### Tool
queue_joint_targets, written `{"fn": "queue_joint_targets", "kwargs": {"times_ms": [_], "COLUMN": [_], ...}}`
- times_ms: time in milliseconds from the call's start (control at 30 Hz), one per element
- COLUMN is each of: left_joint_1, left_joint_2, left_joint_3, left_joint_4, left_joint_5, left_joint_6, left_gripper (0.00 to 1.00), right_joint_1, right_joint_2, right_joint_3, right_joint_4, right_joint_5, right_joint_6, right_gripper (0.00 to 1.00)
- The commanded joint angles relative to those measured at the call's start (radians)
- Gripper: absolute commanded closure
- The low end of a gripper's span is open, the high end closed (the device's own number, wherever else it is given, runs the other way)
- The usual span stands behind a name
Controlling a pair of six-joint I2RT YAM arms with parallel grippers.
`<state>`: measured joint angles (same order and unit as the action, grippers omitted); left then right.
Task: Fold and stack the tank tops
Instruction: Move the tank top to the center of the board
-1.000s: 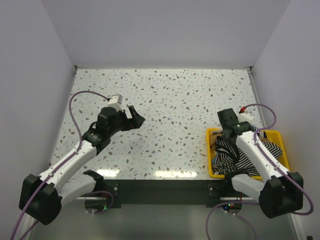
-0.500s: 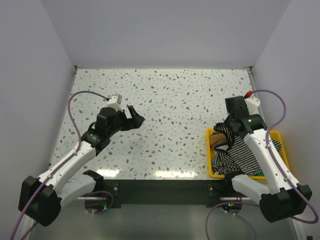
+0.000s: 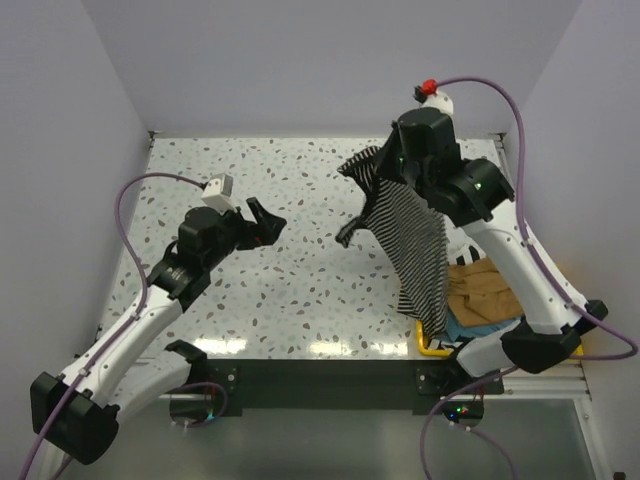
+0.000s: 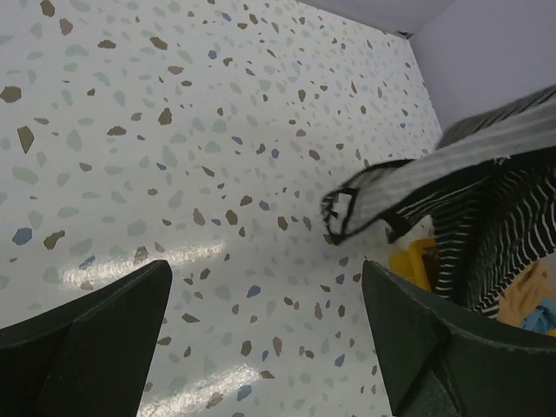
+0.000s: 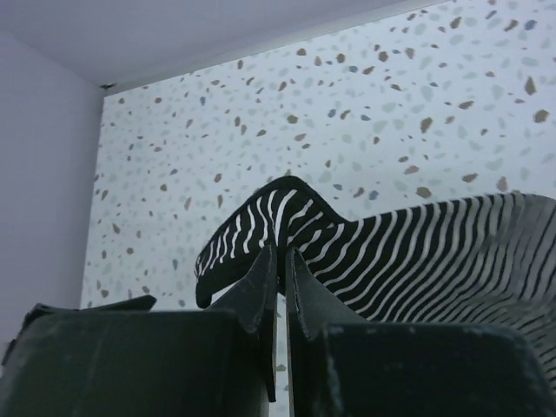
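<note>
Speckled tabletop (image 3: 300, 280) spreads under both my arms. My right fingers (image 5: 280, 259) are pinched tight on the black-and-white striped tank top (image 3: 415, 235), gripping its dark-trimmed edge high above the table, left of the yellow bin (image 3: 432, 347). The cloth hangs down from them, its lower end reaching the bin's near-left corner. A tan-brown tank top (image 3: 490, 285) lies crumpled in the bin, with teal cloth (image 3: 472, 325) just beside it on the near side. My left fingers (image 3: 268, 218) stand wide apart, holding nothing, well to the left of the bin. A loose strap (image 4: 347, 208) of the striped top dangles between them and the bin.
</note>
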<state>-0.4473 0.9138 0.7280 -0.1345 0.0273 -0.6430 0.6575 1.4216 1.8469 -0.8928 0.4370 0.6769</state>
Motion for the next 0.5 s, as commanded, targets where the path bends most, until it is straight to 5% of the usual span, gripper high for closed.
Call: {"fn": "queue_joint_targets", "kwargs": {"times_ms": [0, 100, 333, 467], "left_joint_1": [0.002, 0.002, 0.002, 0.002], "left_joint_2": [-0.026, -0.053, -0.093, -0.067], "left_joint_3": [0.047, 0.033, 0.06, 0.065], "left_joint_4": [0.059, 0.114, 0.026, -0.01], "left_joint_5": [0.029, 0.072, -0.07, -0.113], "left_joint_6": [0.013, -0.006, -0.015, -0.024], "left_gripper": [0.05, 0.06, 0.06, 0.09], "right_joint_1": [0.04, 0.068, 0.08, -0.002], "right_joint_2": [0.098, 0.189, 0.364, 0.531], "right_joint_3": [0.2, 0.32, 0.36, 0.5], "right_joint_4": [0.057, 0.083, 0.207, 0.201], "right_joint_5": [-0.066, -0.099, -0.126, -0.113], "right_joint_6": [-0.037, -0.04, -0.02, -0.017], "right_gripper": [1.0, 1.0, 1.0, 1.0]}}
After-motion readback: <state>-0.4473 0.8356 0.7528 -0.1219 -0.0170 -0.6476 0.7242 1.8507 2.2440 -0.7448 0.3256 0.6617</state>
